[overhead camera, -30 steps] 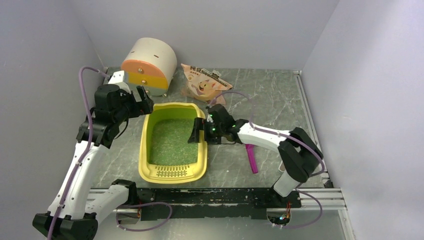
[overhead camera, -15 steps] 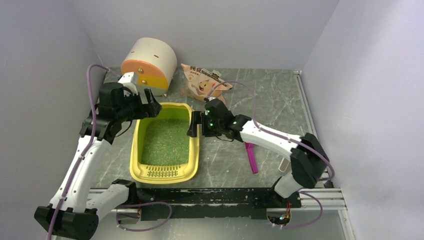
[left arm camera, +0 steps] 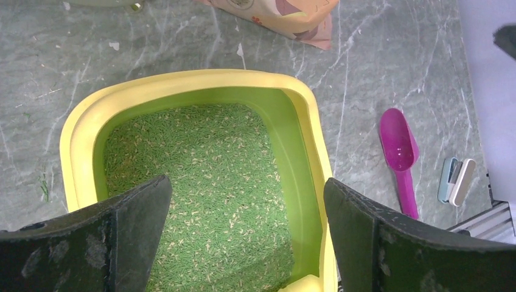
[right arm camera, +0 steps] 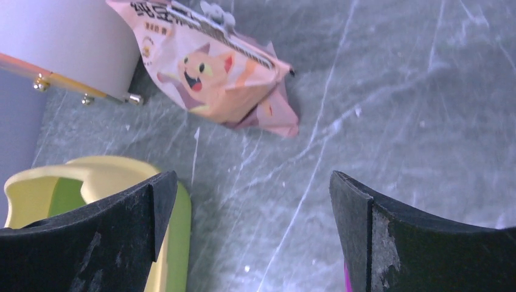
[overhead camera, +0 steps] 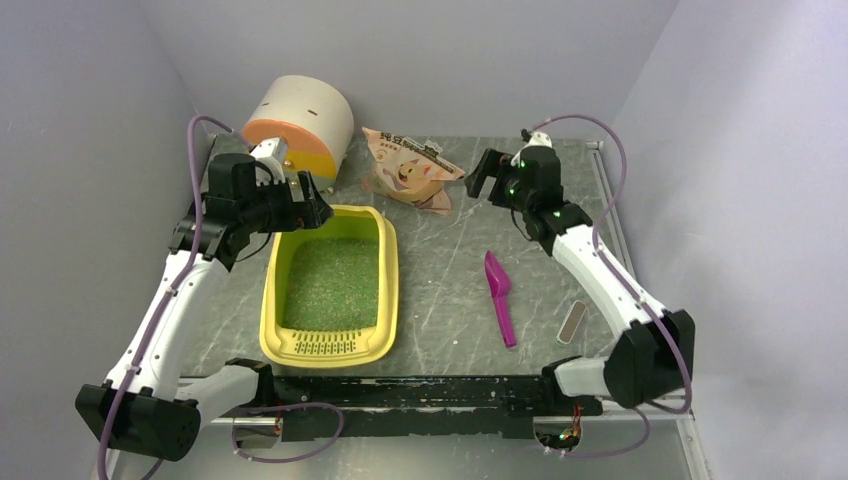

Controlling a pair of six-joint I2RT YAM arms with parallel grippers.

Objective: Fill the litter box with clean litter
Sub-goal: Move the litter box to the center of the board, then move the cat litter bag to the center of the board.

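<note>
On the grey marble-look table (overhead camera: 560, 200), the biggest change is with the right arm. A second ago its right gripper (overhead camera: 480, 176) was at the right rim of the box. Now it has swung far away to 1 o'clock from the table's middle, up near the back wall. Its jaws are spread wide and hold nothing.

The left gripper (overhead camera: 303, 205) has moved a little too. It now hangs over the 11 o'clock corner of the box and looks down into it. Its jaws are also spread wide, with nothing between them.

The yellow plastic litter box with rounded corners (overhead camera: 270, 300) sits at 9 o'clock. It has slid a bit to the left since a second ago and lies flat. The fine green clean litter (overhead camera: 330, 285) covers its whole floor.

The white drum with an orange end (overhead camera: 305, 115) is at 11 o'clock. The pink-beige bag with a cartoon animal (overhead camera: 410, 170) lies at 12 o'clock. The magenta plastic scoop (overhead camera: 498, 295) lies at 4 o'clock, now in full view. A small grey block (overhead camera: 572, 322) lies at 4 o'clock from the scoop.

Both hands have let go and the box is full. I think the job is nearly done or done.
</note>
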